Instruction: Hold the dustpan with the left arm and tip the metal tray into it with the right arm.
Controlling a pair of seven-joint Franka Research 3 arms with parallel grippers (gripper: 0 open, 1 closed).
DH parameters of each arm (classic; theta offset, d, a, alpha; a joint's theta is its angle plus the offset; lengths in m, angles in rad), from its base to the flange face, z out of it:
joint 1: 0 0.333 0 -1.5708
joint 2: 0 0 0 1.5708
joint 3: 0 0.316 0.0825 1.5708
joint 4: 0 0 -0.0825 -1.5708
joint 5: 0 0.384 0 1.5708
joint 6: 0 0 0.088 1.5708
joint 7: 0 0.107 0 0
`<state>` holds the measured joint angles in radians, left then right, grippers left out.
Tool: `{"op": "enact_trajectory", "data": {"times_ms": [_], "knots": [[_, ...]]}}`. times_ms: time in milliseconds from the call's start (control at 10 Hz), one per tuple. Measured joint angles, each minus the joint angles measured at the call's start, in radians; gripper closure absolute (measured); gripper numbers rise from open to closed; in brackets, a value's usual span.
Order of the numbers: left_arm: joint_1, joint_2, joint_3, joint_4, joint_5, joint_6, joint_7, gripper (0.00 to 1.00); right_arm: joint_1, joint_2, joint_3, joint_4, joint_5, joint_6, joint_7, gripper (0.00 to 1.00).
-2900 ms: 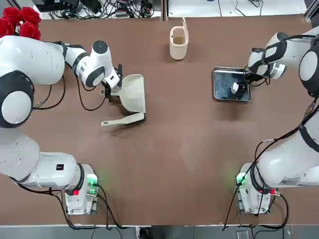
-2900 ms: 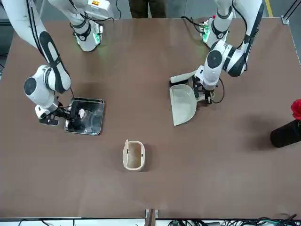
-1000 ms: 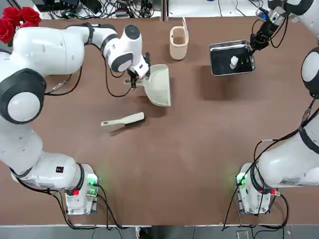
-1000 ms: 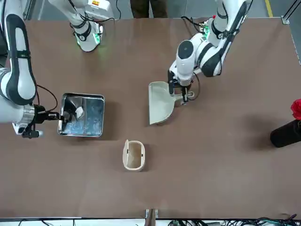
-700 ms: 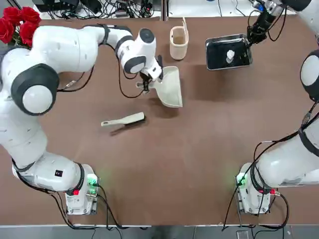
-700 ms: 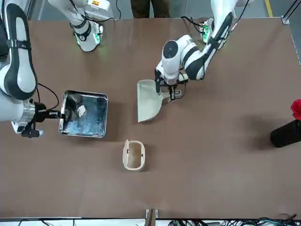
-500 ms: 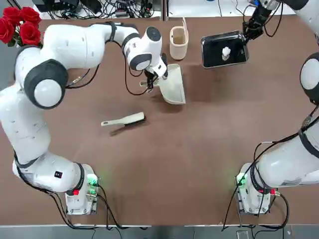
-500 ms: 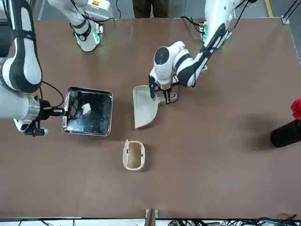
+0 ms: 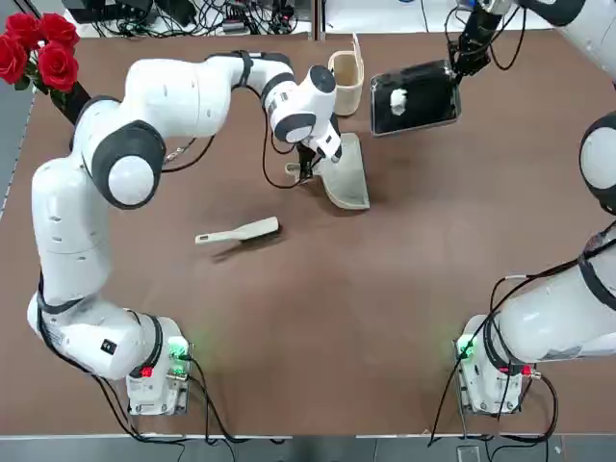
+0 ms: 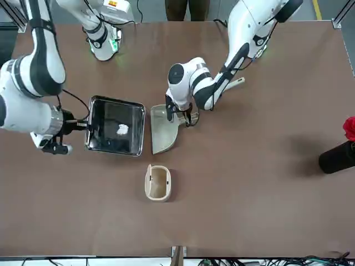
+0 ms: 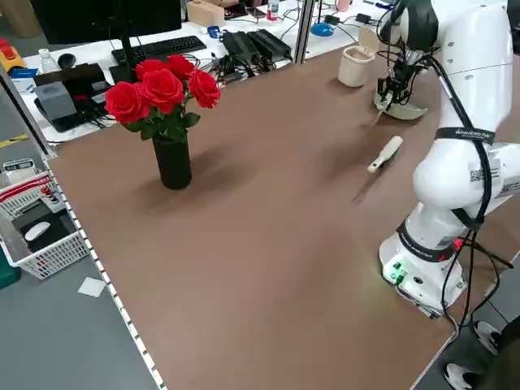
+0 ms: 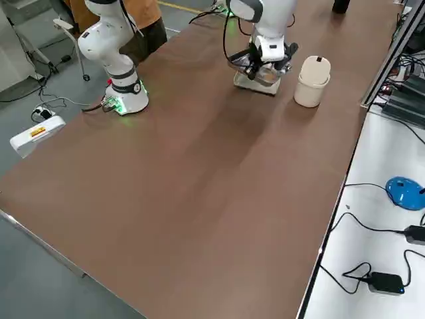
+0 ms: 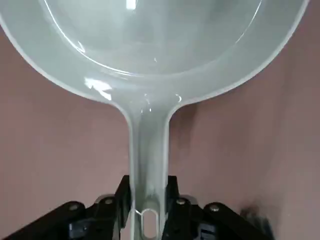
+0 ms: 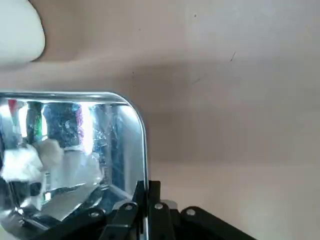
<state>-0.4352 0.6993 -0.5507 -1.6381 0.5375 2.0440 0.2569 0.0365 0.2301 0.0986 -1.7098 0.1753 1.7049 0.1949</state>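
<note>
Left tool (image 13: pixel 147 220), clamped on the handle of the dustpan (image 9: pixel 347 171), holds it low over the table (image 9: pixel 385 308) beside the cream cup (image 9: pixel 345 75). Right tool (image 14: pixel 148 207), pinching the metal tray (image 10: pixel 115 133) by its rim, carries a white wad (image 10: pixel 122 129). Advice: bring the tray's edge over the dustpan's mouth before tilting, slowly.
</note>
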Motion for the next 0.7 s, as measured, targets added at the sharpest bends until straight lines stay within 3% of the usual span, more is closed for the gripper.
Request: {"op": "enact_trajectory", "data": {"times_ms": [200,500,700], "knots": [[-0.034,0.012,0.023,0.020,0.000,-0.007,-0.009,0.68,0.004,-0.008,0.067,0.000,-0.046,-0.002,0.060,0.95],[-0.034,0.015,0.026,0.025,0.000,-0.008,-0.009,0.68,0.005,-0.012,0.108,-0.002,-0.116,-0.022,0.082,0.95],[-0.034,0.016,0.027,0.027,0.000,-0.008,-0.009,0.68,0.007,-0.012,0.170,-0.007,-0.166,-0.037,0.142,0.95]]}}
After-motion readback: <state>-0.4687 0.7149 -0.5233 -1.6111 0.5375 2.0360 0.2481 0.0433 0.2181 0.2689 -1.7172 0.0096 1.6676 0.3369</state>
